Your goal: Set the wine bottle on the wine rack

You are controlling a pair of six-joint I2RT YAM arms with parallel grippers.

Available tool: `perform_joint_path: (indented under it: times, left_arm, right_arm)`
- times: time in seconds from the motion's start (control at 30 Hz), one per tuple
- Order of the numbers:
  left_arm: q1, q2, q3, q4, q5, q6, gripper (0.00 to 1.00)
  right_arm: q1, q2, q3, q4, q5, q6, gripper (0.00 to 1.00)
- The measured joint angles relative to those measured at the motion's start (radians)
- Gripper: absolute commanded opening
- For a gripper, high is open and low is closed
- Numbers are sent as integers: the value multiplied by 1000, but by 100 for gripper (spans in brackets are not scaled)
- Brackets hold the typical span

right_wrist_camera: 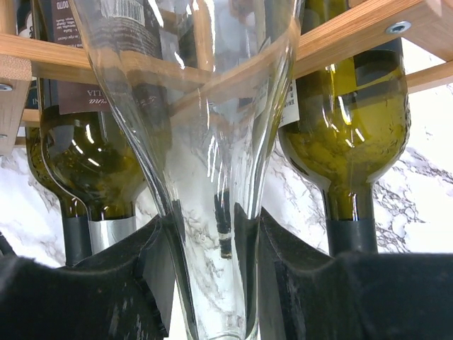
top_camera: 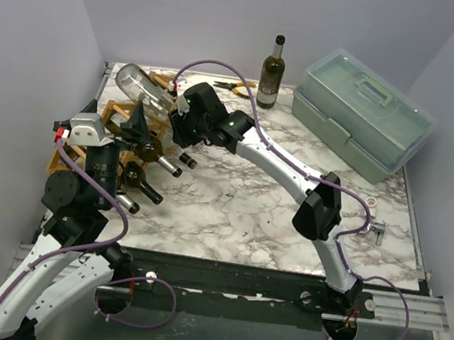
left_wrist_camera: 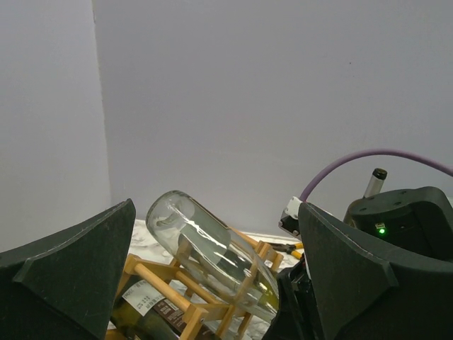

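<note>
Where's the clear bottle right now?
In the top view it is at the table's far left: the clear bottle lies tilted in the top of the wine rack, neck clamped by the right gripper, above the dark bottles.

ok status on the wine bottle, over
Copy: right end effector shut on neck of clear wine bottle. Bottle tilted among wine rack top sticks, base raised. Nearby, left end effector open, holding nothing. Lower cells hold green bottles.
</note>
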State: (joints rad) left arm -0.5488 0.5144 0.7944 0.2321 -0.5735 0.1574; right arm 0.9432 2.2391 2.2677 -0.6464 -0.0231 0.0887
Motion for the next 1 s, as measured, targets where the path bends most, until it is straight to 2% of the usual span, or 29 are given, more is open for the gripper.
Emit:
perform_joint_path:
  times: [0.2,0.3,0.47,0.57,0.77,0.97,1.0]
  left_arm:
    - [0,8,0,0,0,0,98]
    - [0,10,0,0,0,0,98]
    - [0,11,0,0,0,0,98]
    - [0,11,0,0,0,0,98]
    - [0,12,0,0,0,0,98]
    - [0,14,-1,0,0,-2,98]
    - [0,14,-2,0,0,-3,98]
  right_arm:
    - [7,2,0,1,3,0,32]
    - [8,2,0,1,3,0,35]
    - [10,2,0,1,3,0,56]
    - [13,-3,0,74,3,1,66]
    - [20,-64,-16,163,5,1,80]
    - [23,-179,-112,230,54,1,87]
    - [24,-198,-128,240,68,0,92]
